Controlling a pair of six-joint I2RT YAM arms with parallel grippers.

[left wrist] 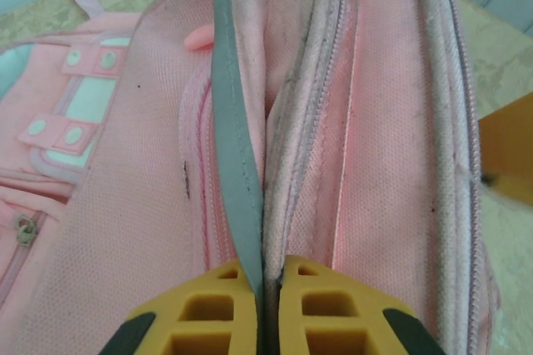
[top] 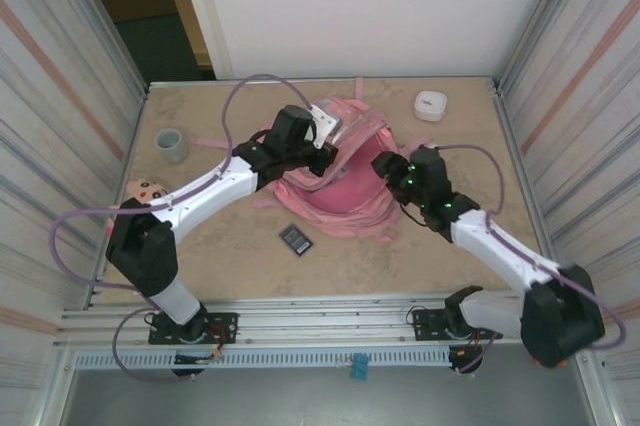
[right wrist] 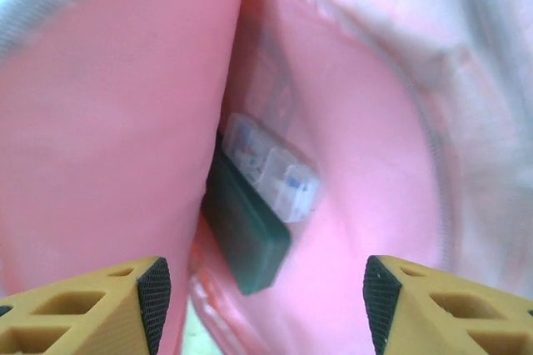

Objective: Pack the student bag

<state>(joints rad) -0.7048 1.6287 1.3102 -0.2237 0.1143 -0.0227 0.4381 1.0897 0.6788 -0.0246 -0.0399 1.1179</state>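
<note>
The pink student bag [top: 345, 196] lies in the middle of the table with its main compartment held open. My left gripper [top: 322, 132] is shut on the bag's upper rim; in the left wrist view its yellow fingers [left wrist: 225, 305] pinch the zipper edge and a grey-green strap [left wrist: 236, 163]. My right gripper [top: 386, 164] is at the bag's mouth, open with nothing between its fingers [right wrist: 262, 297]. Below it, inside the pink lining [right wrist: 100, 122], a dark flat box [right wrist: 246, 230] rests with a clear plastic case [right wrist: 271, 167] leaning on it.
A small dark calculator-like slab [top: 296, 239] lies on the table in front of the bag. A grey cup [top: 171, 144] stands at the far left, a white round container [top: 431, 105] at the far right, and a small pinkish item [top: 146, 189] by the left wall.
</note>
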